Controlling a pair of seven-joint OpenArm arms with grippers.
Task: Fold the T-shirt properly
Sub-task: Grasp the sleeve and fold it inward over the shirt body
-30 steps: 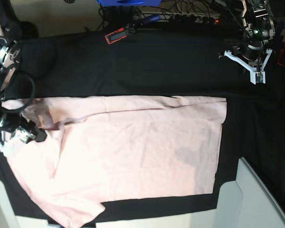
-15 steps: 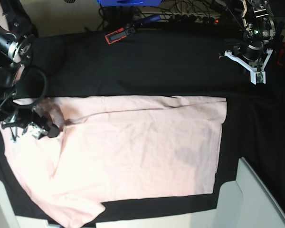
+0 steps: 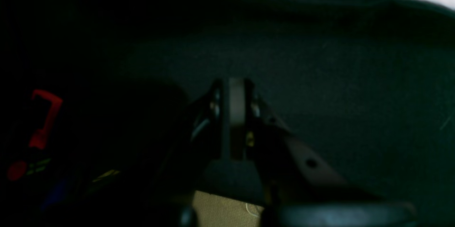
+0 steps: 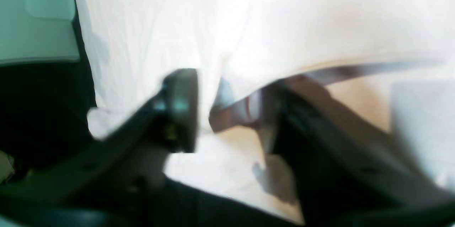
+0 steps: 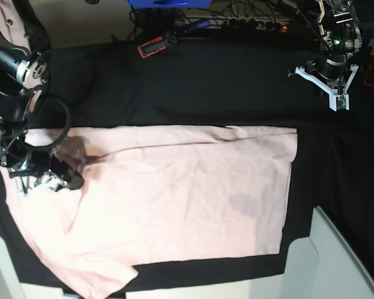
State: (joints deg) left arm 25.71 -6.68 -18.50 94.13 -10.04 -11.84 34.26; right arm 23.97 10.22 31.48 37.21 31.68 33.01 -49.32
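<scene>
At the left edge of the base view, the right gripper (image 5: pixel 53 177) was down on the sleeve end of the T-shirt (image 5: pixel 187 193); in the right wrist view its jaws stood apart with a raised lip of cloth between them, the picture too blurred to tell whether the pads (image 4: pixel 181 109) had bitten. Item: T-shirt, pale pink cotton, plain side up, no print showing; lay spread over the middle and lower left of the base view, long axis left to right, one sleeve (image 5: pixel 96 274) splayed toward the lower left corner, the hem forming a fairly straight right-hand edge. Surface: soft, matte, finely creased, with one long crease running from the gripper toward the upper right, and a faint grey patch right of centre. Condition of task, as judged: under way; the garment appeared already folded over lengthwise but with one sleeve still splayed out, so more folding remained. Support: black table cloth (image 5: pixel 206 87), dull, lightly rumpled, covering the table on every side of the shirt. Sundry: a black tool with a red end (image 5: pixel 154 45) at top centre; a pale grey bin corner (image 5: pixel 333 261) at lower right. At the upper right, the left gripper (image 5: pixel 336 96), white-framed, hung over bare cloth well apart from the shirt, its jaws pressed together on nothing, as the left wrist view confirmed.
</scene>
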